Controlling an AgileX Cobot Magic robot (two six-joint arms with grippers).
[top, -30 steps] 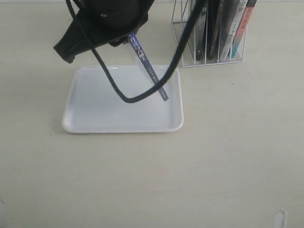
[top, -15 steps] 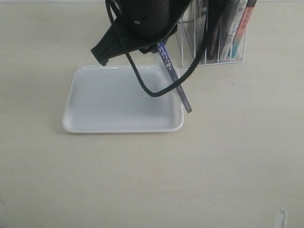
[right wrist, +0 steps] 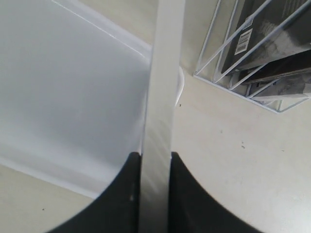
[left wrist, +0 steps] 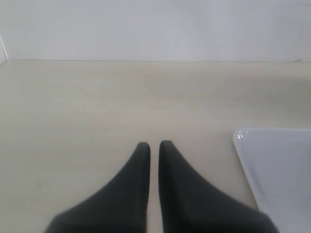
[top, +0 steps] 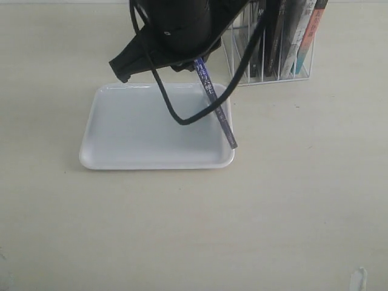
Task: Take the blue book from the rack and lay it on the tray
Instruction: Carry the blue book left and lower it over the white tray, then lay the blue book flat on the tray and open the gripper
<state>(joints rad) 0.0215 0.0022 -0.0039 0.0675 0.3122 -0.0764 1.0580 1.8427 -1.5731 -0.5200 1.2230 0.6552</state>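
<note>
Glossy white plastic makes up the tray [top: 139,130], a flat rectangle with rounded corners and a low raised rim, lying on a pale, matte table [top: 273,212]. Just behind its right far corner stands the rack [top: 273,80], thin white wire bent into upright slots, with several dark-spined books [top: 285,36] and one reddish one standing in it.

The blue book [top: 223,121] is out of the rack and clenched in the right gripper [right wrist: 154,156], whose smooth black fingers pinch it from both sides. It is seen edge-on (just the narrow blue spine with white lettering), and its long axis slants: the top end is up in the claw, the lower end down by the tray's right rim near the front corner. Whether that lower corner touches the rim I cannot tell. A black cable [top: 182,118] loops in front of it.

Off to the left of the tray, the left gripper [left wrist: 154,144] hangs over bare table, its tapered black fingers drawn together to a thin slit, holding nothing.
</note>
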